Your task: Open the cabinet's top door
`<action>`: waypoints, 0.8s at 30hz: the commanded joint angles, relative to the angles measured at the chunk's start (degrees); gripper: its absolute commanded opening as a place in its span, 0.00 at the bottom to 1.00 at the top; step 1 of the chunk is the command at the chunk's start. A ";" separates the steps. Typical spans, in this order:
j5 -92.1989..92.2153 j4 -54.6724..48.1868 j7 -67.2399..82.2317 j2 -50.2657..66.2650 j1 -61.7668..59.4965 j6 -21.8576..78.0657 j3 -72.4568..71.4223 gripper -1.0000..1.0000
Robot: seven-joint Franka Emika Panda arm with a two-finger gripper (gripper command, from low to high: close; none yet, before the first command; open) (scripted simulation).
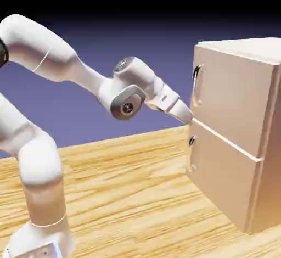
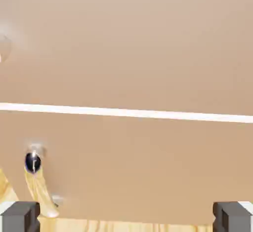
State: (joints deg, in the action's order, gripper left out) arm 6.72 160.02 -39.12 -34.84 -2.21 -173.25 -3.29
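Note:
The light tan cabinet (image 1: 263,141) stands at the exterior view's right with both doors closed. The top door (image 1: 230,95) carries a curved dark handle (image 1: 196,84) near its left edge. My gripper (image 1: 188,118) points at the cabinet front at the height of the seam between the doors, below that handle and close to the wood. The hand view is filled by the top door (image 2: 126,38) above a pale seam and the lower door (image 2: 148,167) beneath it. Both grey fingertips (image 2: 20,217) sit at the bottom corners, wide apart, and the gripper (image 2: 126,218) is open with nothing in it.
The lower door's small handle (image 1: 192,141) shows below the gripper, and in the hand view it is the handle (image 2: 33,163) at lower left. The wooden table (image 1: 126,196) carries the cabinet, with the arm's white base at lower left.

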 commanded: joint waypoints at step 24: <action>59.82 -8.70 29.69 -19.37 -25.78 6.75 -29.23 0.50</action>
State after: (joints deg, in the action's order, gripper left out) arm 66.54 151.33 -9.43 -54.21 -27.99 -166.50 -32.52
